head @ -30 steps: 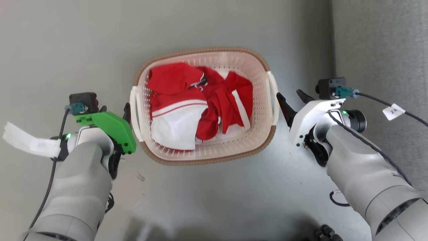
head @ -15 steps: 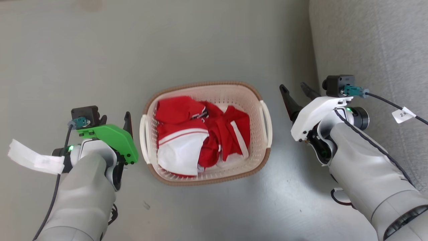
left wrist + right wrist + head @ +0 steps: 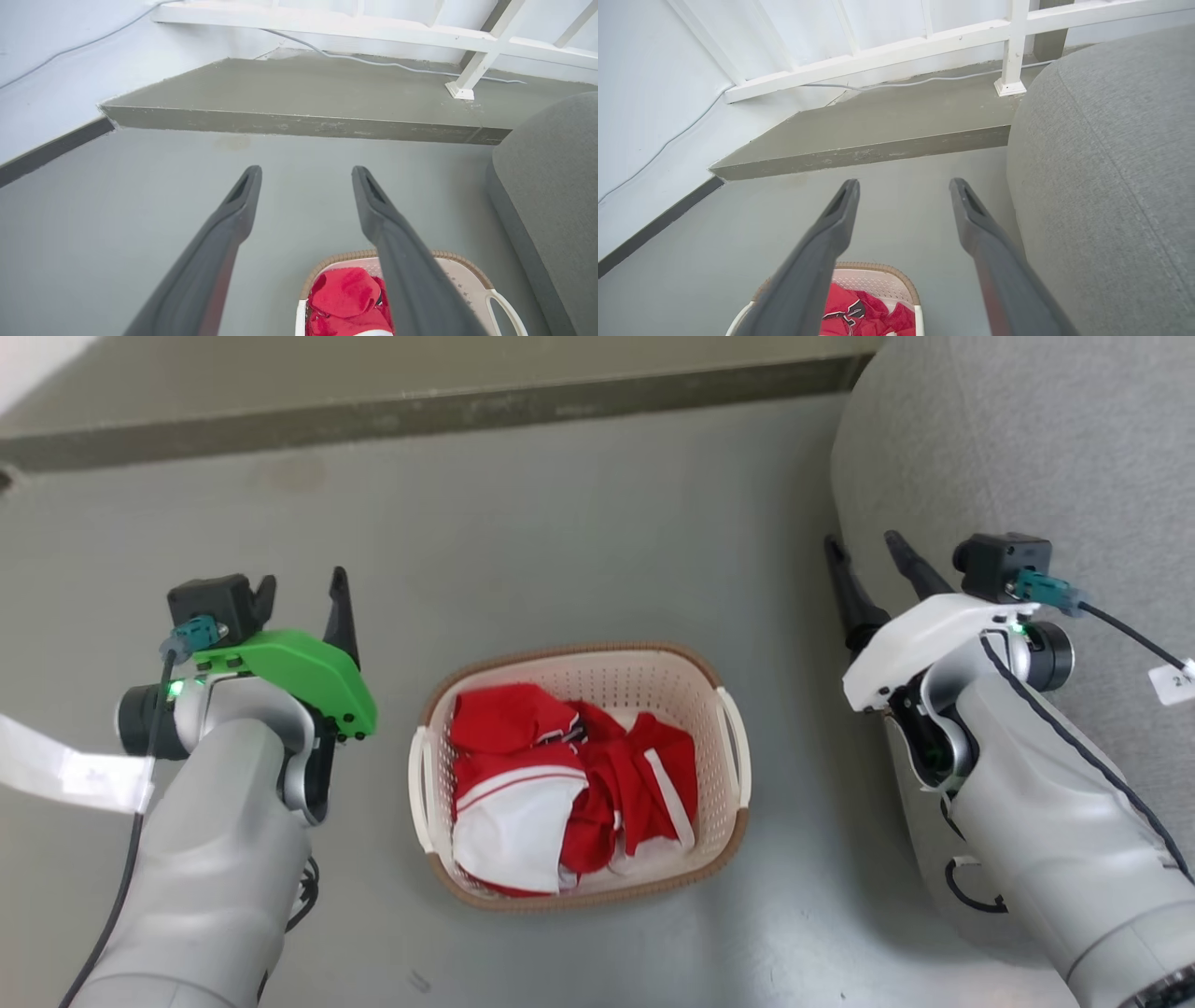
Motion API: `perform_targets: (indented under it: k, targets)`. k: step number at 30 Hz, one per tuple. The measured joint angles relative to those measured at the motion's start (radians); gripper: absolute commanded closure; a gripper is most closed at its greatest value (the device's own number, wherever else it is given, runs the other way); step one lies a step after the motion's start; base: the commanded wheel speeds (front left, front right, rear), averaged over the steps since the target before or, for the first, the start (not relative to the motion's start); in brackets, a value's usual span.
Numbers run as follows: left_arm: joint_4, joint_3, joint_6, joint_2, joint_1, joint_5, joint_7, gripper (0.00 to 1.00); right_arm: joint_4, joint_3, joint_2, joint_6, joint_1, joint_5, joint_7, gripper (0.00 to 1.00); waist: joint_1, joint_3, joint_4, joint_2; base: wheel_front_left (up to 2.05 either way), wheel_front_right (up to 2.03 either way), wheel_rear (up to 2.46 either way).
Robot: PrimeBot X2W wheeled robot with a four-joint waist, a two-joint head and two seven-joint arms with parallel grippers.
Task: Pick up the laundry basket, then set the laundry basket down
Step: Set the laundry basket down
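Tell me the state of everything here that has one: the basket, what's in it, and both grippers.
laundry basket: upright on the floor, loaded, held by neither gripper.
red and white clothes: crumpled, lying inside the basket.
left gripper: open, empty, apart from the basket.
right gripper: open, empty, apart from the basket, close to the grey seat.
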Motion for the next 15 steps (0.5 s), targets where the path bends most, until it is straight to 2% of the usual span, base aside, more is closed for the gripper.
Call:
perform_targets:
  k: [10, 15]
  targets:
    - [-0.211, 0.051, 0.050, 0.033, 0.104, 0.091, -0.002, 0.00, -0.196, -0.095, -0.016, -0.054, 0.098, -0.114, -0.002, 0.00, 0.0000, -0.096, -0.001, 0.0000, 0.00, 0.00, 0.00]
    - [-0.297, 0.075, 0.063, 0.036, 0.170, 0.111, -0.003, 0.00, -0.284, -0.135, -0.018, -0.070, 0.153, -0.164, -0.003, 0.00, 0.0000, -0.134, -0.002, 0.0000, 0.00, 0.00, 0.00]
